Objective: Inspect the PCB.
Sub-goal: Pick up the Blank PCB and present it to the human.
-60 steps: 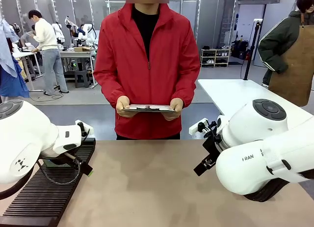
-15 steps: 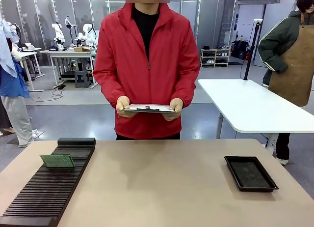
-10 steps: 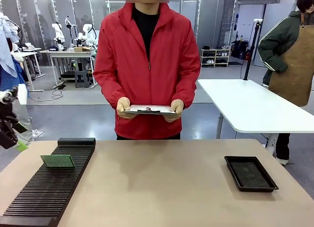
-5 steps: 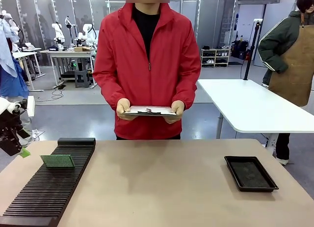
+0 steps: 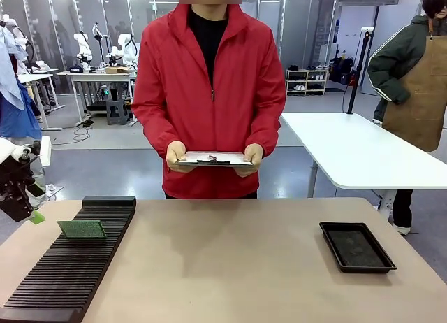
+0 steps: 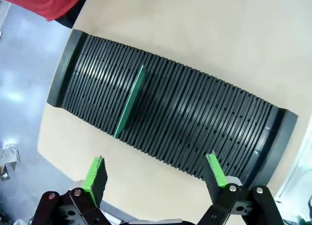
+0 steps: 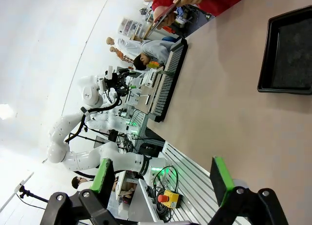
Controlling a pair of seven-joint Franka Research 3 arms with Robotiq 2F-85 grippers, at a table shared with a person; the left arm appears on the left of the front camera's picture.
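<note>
The PCB (image 5: 82,229) is a thin green board standing on edge in a slot of the black ribbed rack (image 5: 63,274) at the table's left. The left wrist view looks down on the PCB (image 6: 130,102) as a narrow green strip across the rack (image 6: 195,127). My left gripper (image 5: 29,212) hangs at the picture's far left edge, beside the rack and apart from the board. Its green-padded jaws (image 6: 155,171) are open and hold nothing. My right gripper (image 7: 162,178) is open too, high over the table with nothing between its pads.
A person in a red jacket stands at the far side holding a white clipboard (image 5: 213,157) in both hands. A shallow black tray (image 5: 356,246) lies on the table's right, also seen in the right wrist view as the tray (image 7: 287,52). The tan table (image 5: 230,267) is bare between rack and tray.
My left gripper has moved to the far left edge and risen. The PCB, tray and clipboard have stayed in place.
</note>
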